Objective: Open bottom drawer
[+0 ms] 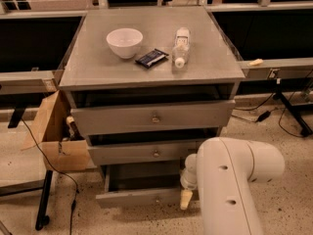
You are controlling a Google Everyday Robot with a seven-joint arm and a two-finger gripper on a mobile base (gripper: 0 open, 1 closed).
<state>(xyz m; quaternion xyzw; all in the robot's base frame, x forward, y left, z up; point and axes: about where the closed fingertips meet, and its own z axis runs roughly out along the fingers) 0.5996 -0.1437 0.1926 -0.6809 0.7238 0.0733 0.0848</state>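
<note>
The bottom drawer (142, 198) is the lowest and narrowest grey front of the cabinet, with a small round knob in its centre. It stands pulled out, its dark inside showing above the front. My gripper (186, 198) hangs at the right end of that drawer front, to the right of the knob. My large white arm (234, 185) rises in front of it and hides most of the gripper.
The middle drawer (155, 153) and top drawer (154, 117) sit slightly out. On the cabinet top (88, 67) lie a white bowl (124, 42), a dark packet (151, 58) and a plastic bottle (181, 46). A cardboard box (54, 131) and cables stand at the left.
</note>
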